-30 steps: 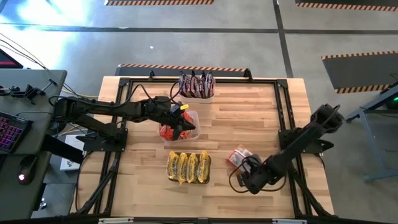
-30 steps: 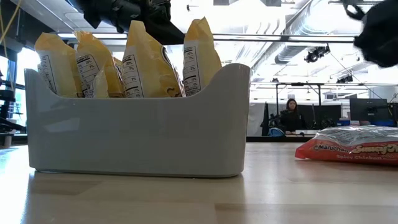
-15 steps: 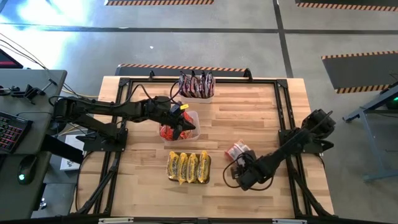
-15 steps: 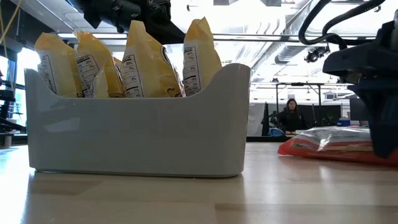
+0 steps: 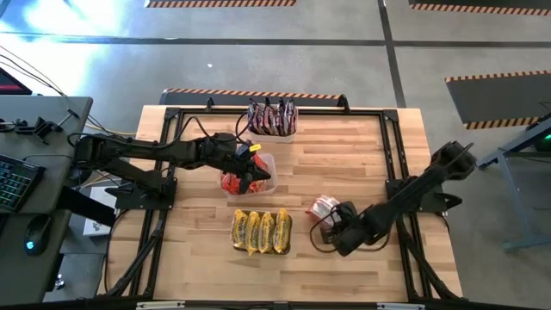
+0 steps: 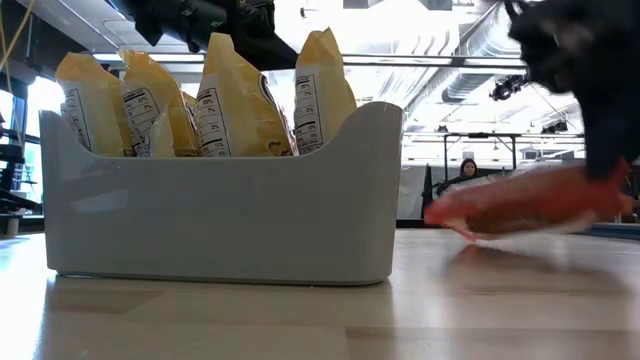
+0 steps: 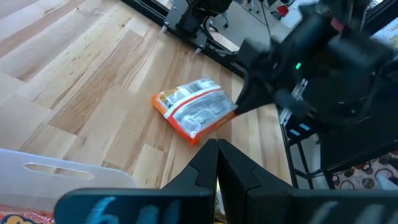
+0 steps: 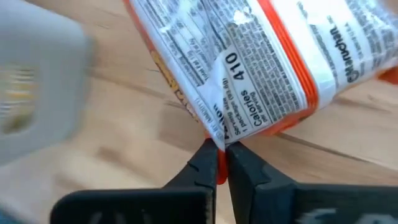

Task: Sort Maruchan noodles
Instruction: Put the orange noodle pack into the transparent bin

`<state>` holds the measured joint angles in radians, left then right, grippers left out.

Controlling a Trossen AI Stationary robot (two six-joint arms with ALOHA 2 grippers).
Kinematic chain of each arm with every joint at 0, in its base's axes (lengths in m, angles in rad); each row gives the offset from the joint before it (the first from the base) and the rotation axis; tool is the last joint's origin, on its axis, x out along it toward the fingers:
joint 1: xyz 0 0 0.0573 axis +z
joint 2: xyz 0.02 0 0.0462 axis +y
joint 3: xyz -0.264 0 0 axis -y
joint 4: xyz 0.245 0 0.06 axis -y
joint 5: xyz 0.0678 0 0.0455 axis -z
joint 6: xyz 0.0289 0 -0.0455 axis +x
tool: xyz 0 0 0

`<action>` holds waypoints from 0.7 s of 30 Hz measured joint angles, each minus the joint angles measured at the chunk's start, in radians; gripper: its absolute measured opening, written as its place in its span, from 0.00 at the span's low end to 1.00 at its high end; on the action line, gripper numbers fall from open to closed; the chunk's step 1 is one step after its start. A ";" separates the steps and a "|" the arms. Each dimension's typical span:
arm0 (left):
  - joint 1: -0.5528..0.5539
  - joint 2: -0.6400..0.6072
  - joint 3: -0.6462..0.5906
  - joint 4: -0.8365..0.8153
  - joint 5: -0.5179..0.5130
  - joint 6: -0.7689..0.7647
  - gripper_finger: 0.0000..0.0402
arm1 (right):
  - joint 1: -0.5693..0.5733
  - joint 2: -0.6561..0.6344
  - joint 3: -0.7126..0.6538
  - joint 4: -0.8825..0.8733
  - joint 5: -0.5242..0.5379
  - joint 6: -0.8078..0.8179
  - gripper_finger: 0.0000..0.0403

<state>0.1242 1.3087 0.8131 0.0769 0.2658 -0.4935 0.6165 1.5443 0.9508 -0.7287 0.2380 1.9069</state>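
The right gripper (image 8: 219, 160) is pinched shut on the thin crimped edge of the red noodle packet (image 5: 325, 207), which appears light, crinkly and slippery, so its brittle contents likely favour this seam hold; the left gripper (image 7: 217, 163) sits closed over the tub of red packets (image 5: 269, 162).

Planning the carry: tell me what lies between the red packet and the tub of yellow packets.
Only bare tabletop, per the high view, between the red packet in the right tool and the tub.

One camera hangs overhead, looking straight down on the table (image 5: 344, 155). Another sits at tabletop level, very near the white tub (image 6: 220, 200). Both wrist cameras seemingly share the red packet (image 7: 194, 111).
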 joint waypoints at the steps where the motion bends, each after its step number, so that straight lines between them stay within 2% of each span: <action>1: 0.000 0.000 0.000 0.000 0.001 -0.001 0.00 | -0.008 -0.031 0.000 -0.002 0.006 -0.021 0.01; 7: 0.020 0.000 0.000 0.004 0.181 0.000 0.00 | -0.083 -0.230 0.000 -0.007 -0.007 -0.140 0.00; 13: 0.020 0.000 0.000 0.032 0.175 0.058 0.03 | -0.162 -0.404 0.000 0.015 -0.019 -0.150 0.00; 19: 0.007 0.000 0.001 0.116 0.161 0.060 0.14 | -0.214 -0.482 0.000 0.017 -0.031 -0.162 0.00; 21: -0.001 0.002 0.013 0.121 0.126 0.077 0.19 | -0.226 -0.486 0.000 0.024 -0.045 -0.181 0.00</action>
<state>0.1229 1.3107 0.8264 0.1982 0.3920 -0.4164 0.3900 1.0584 0.9508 -0.7051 0.1928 1.7256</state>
